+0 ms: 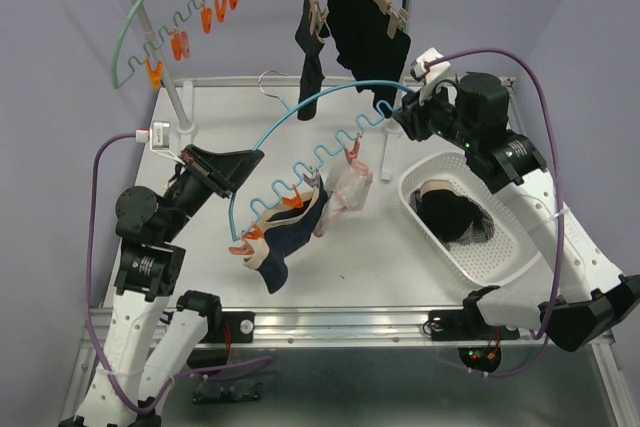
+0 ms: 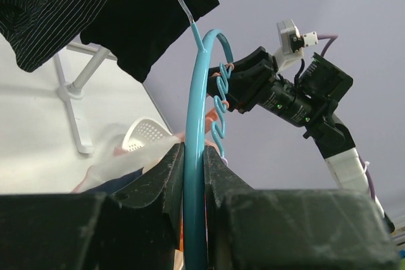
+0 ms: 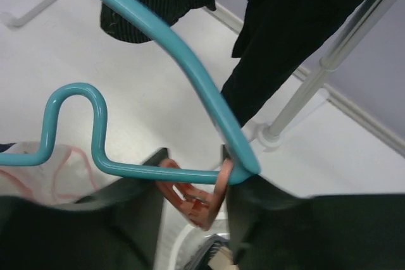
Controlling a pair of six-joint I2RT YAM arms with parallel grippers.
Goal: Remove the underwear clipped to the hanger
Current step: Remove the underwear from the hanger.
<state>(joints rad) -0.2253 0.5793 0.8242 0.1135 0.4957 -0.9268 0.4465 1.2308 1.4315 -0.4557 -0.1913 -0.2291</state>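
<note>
Left gripper (image 2: 193, 154): clamped on the curved arc of the blue hanger (image 2: 195, 93), holding it off the table. Right gripper (image 3: 193, 181): jaws stand either side of an orange clip (image 3: 197, 205) at the hanger's right end; you cannot tell whether they press it yet. That clip carries no cloth. The hanger's long axis runs from the right gripper toward the left arm. The pale garment (image 1: 350, 189) hangs next along it, nearer your right gripper, and the navy garment (image 1: 288, 239) hangs beyond, near the left. Judgement: work down the hanger leftward.

left gripper (image 1: 250, 156) clamped tight, arm angled upward; right gripper (image 1: 400, 113) raised high, jaws partly apart.
</note>
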